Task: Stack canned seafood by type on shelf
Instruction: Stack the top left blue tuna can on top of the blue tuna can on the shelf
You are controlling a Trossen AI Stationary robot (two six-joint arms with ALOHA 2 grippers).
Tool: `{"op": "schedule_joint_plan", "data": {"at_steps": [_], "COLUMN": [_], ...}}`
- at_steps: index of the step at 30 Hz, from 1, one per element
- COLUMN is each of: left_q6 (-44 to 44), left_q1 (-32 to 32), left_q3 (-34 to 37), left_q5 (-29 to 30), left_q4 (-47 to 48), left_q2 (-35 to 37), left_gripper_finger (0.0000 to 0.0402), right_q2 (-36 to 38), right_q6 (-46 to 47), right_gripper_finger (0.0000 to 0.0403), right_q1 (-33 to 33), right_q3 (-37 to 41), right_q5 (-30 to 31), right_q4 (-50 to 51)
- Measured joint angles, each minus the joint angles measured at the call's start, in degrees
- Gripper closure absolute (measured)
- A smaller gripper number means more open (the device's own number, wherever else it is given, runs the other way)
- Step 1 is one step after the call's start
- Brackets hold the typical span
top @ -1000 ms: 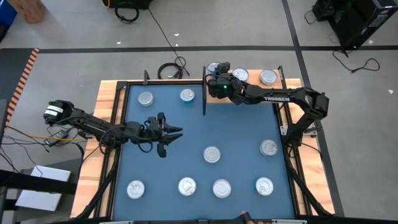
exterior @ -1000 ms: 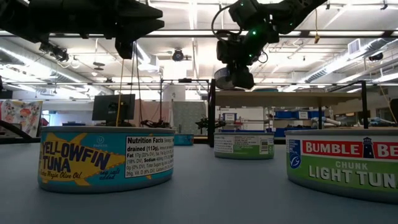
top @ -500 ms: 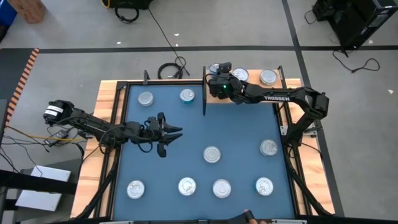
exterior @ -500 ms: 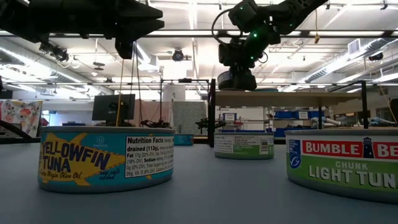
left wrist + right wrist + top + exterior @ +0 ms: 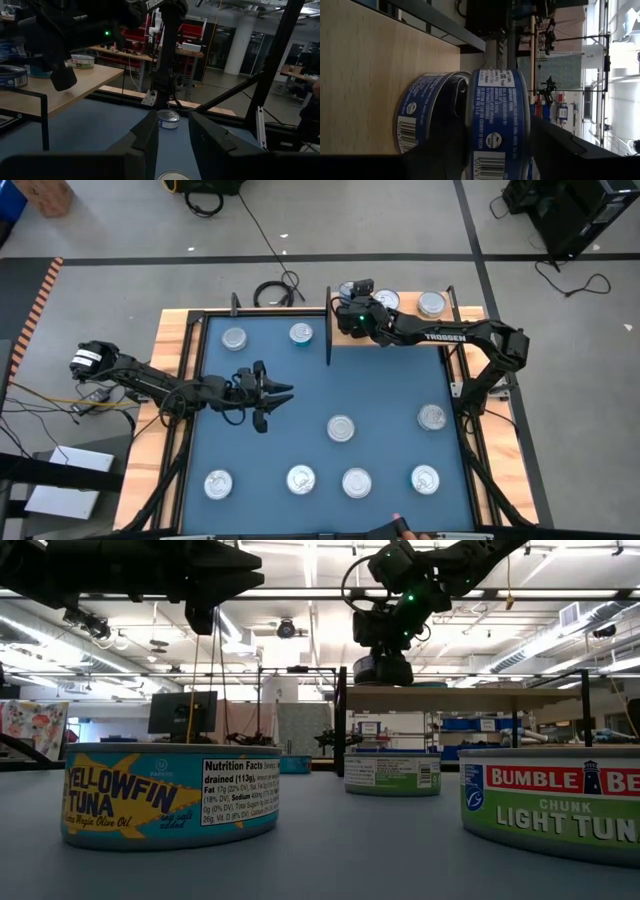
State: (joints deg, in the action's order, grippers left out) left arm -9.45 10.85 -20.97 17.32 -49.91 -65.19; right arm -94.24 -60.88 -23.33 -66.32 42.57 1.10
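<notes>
Two blue-labelled tins are stacked at the left end of the wooden shelf [image 5: 405,312]. The upper tin [image 5: 497,100] sits on the lower tin [image 5: 422,120], which rests on the board [image 5: 365,75]. My right gripper [image 5: 350,295] is open around the upper tin, one finger [image 5: 555,140] by its top face and the other in front of the lower tin. Two more tins [image 5: 385,300] [image 5: 432,304] stand on the shelf. My left gripper [image 5: 285,393] hangs open over the blue mat's left half with nothing between its fingers. My right gripper has its fingers on either side of the upper tin [image 5: 497,100], along the tin's height, coming in nearly level from the table's right. I cannot tell whether they touch it. The tin sits level on the lower one.
Several tins stand loose on the blue mat [image 5: 270,450]: two at the far left [image 5: 234,337] [image 5: 301,333], two in the middle right [image 5: 341,428] [image 5: 432,417], a row along the near edge [image 5: 301,478]. Black posts [image 5: 330,330] rise at the shelf's corners. A person's hand [image 5: 395,528] shows at the near edge.
The tin under my right gripper hung tilted over the shelf's left end a second ago. It now sits level and a little lower. My left arm has kept still.
</notes>
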Motion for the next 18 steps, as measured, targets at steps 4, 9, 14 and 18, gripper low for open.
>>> {"op": "schedule_joint_plan", "data": {"at_steps": [4, 9, 14, 18], "left_q6": [0.0, 0.0, 0.0, 0.0], "left_q1": [0.0, 0.0, 0.0, 0.0], "left_q3": [0.0, 0.0, 0.0, 0.0], "left_q5": [0.0, 0.0, 0.0, 0.0], "left_q4": [0.0, 0.0, -0.1, -0.3], "left_q2": [0.0, 0.0, 0.0, 0.0], "left_gripper_finger": [0.0291, 0.0291, 0.0291, 0.0291], "right_q2": [0.0, 0.0, 0.0, 0.0], "right_q6": [-0.1, -0.1, 2.1, 6.4], "right_gripper_finger": [0.0175, 0.0149, 0.0135, 0.0134], "right_q1": [0.0, 0.0, 0.0, 0.0], "right_q3": [0.0, 0.0, -0.6, -2.8], "right_q5": [1.2, 2.7, 2.8, 1.4], "right_q4": [0.0, 0.3, 3.0, 8.0]}}
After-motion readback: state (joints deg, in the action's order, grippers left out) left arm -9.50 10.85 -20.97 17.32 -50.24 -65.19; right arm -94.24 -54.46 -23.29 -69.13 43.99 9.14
